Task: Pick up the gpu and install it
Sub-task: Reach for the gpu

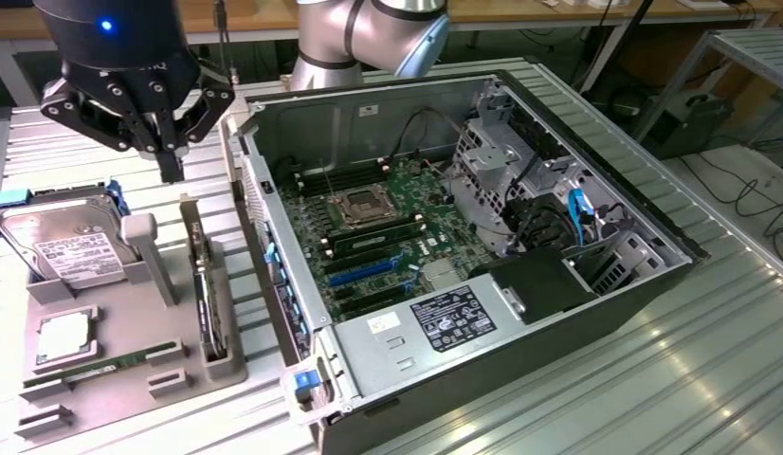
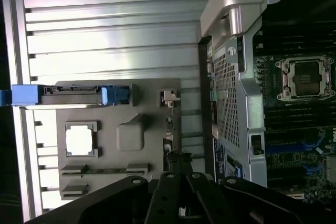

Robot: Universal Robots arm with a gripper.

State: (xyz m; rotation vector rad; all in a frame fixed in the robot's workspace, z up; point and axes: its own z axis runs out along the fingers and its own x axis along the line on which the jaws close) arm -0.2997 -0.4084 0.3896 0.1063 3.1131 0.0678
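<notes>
The gpu [image 1: 205, 299] stands on edge in a slot of the grey holder [image 1: 126, 389], at the side nearest the computer; its silver bracket end rises at the far end. In the wrist view the gpu [image 2: 169, 127] shows edge-on as a thin strip. My black gripper [image 1: 172, 163] hangs above the gpu's far end, apart from it, fingers together and pointing down with nothing between them. The wrist view has the gripper [image 2: 181, 170] just over the card's edge.
An open computer case [image 1: 645, 284] lies at the centre with its motherboard [image 1: 379, 237] and blue slots [image 1: 364, 272] exposed. The holder also carries a hard drive [image 1: 65, 248], a processor [image 1: 65, 336] and a memory stick [image 1: 107, 365]. Ribbed metal table [image 1: 695, 379] all around.
</notes>
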